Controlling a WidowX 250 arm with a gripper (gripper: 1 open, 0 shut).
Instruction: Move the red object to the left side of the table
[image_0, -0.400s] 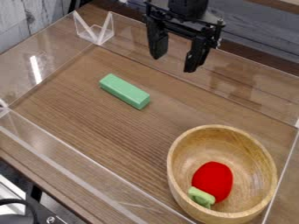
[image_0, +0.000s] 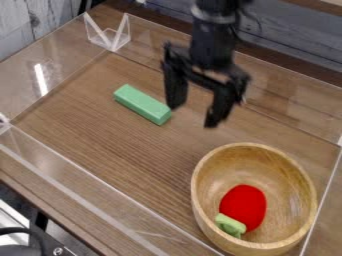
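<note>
table (image_0: 94, 150): brown wood-grain, clear acrylic walls | end effector (image_0: 198, 102): released, empty | red object (image_0: 243, 205) in bowl (image_0: 211, 170)

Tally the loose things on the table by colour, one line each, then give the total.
Red: 1, the red toy lying in the bowl
Green: 1, the flat block on the table
Light wood: 1, the bowl
Total: 3
</note>
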